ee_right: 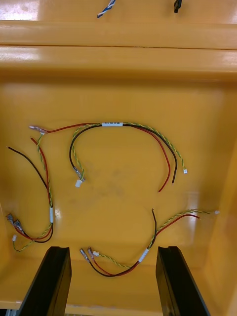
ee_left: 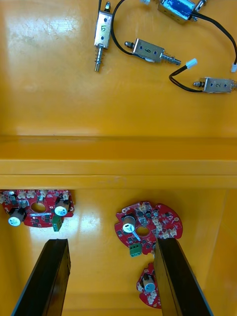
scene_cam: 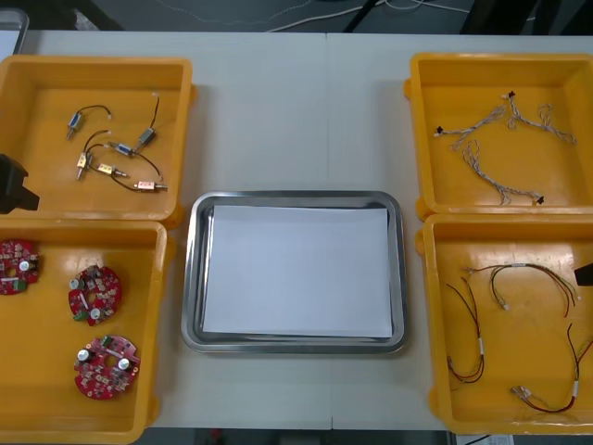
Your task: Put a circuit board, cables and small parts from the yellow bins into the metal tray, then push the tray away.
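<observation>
Front view: the tray [scene_cam: 190,278], white inside, sits mid-frame on the worktop [scene_cam: 296,111] between the bins [scene_cam: 181,139]. It holds none of the task's things, so I judge loading has not begun. The stock is sorted by kind, which keeps each pick simple: parts [scene_cam: 111,153] upper left, boards [scene_cam: 95,295] lower left, blue-white cables [scene_cam: 500,139] upper right, red-yellow cables [scene_cam: 505,278] lower right. The left pincer [scene_cam: 17,185] hangs at the left edge near the wall between the two left bins. The right pincer [scene_cam: 584,274] is at the right edge, over the lower right bin.

Right wrist view: the right pincer [ee_right: 112,252] is spread and points down at the bin floor. One cable [ee_right: 143,255] lies between its fingers, so it looks poised to pick it.

Left wrist view: the left pincer [ee_left: 111,244] is spread above the boards, with one board [ee_left: 148,227] just beside a finger. The parts lie beyond the bin wall.
</observation>
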Motion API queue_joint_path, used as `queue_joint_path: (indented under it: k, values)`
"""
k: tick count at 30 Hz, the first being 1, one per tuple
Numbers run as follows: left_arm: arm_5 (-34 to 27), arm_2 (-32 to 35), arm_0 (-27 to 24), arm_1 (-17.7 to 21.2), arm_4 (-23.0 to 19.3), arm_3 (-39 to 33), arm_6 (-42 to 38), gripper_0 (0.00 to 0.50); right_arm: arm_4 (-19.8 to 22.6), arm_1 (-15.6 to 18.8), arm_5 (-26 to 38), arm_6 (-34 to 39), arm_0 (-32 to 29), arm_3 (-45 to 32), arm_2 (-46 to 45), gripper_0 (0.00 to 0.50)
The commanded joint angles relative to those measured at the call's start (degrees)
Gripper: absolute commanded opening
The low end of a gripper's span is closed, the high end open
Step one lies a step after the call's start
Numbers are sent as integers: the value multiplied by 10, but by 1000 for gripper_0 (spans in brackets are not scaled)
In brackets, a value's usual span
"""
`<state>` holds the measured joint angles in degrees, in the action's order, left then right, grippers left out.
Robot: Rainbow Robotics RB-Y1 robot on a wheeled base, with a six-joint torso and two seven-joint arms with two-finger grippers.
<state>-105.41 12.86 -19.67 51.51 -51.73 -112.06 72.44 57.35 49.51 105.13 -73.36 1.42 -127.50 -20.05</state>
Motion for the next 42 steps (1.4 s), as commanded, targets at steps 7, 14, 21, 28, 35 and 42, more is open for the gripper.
queue_joint_path:
  k: [7, 14, 21, 28, 35, 42]
  values:
    - [0, 17, 8, 26, 3, -16, 27, 500, -4, -7, -4, 15, -8, -16, -18, 500]
    - [0, 17, 8, 26, 3, -16, 27, 500, -4, -7, -4, 15, -8, -16, -18, 500]
    - [0, 17, 8, 26, 3, -16, 27, 500, -4, -7, -4, 15, -8, -16, -18, 500]
    - [0, 17, 8, 26, 3, -16, 27, 500, 2, -3, 9, 59, -38, 7, 0, 500]
    - [-46, 18, 18, 4, -12, -21, 29, 500, 1, -1, 12, 119, -52, 8, 0, 500]
    - [-46, 20, 24, 6, -20, -29, 30, 500, -11, 4, -25, 177, -93, 7, 0, 500]
